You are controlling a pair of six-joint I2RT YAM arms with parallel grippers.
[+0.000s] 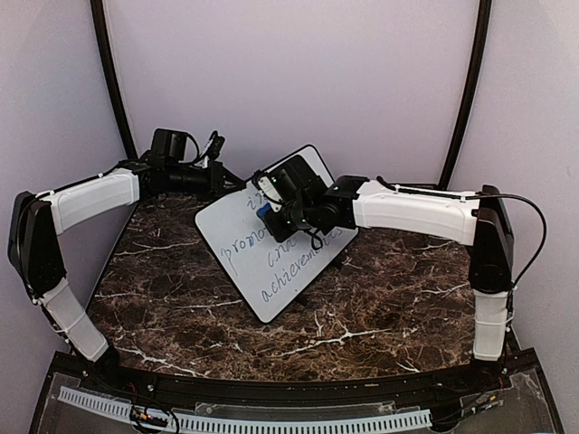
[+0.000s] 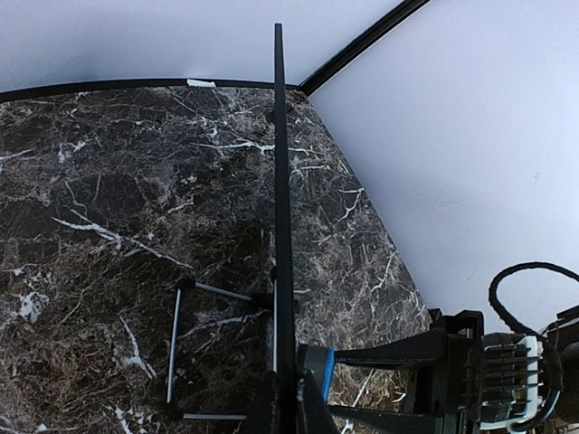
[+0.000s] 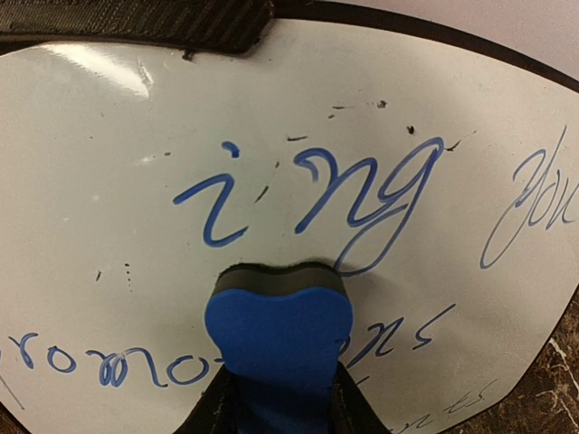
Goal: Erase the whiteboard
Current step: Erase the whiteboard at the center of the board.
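The whiteboard [image 1: 271, 244] stands tilted on the marble table, with blue handwriting across it. My left gripper [image 1: 217, 177] is shut on its upper left edge; the left wrist view shows the board edge-on [image 2: 282, 199] between my fingers. My right gripper [image 1: 271, 210] is shut on a blue eraser [image 3: 276, 325] and presses its grey felt against the board face [image 3: 109, 163], just below the letters "ing". In the top view the eraser [image 1: 263, 213] shows blue at the board's upper middle.
The board's wire stand [image 2: 176, 339] rests on the dark marble table [image 1: 181, 298] behind it. Curved pale walls with black poles [image 1: 109, 81] close the back. A black rail [image 1: 271, 398] runs along the near edge.
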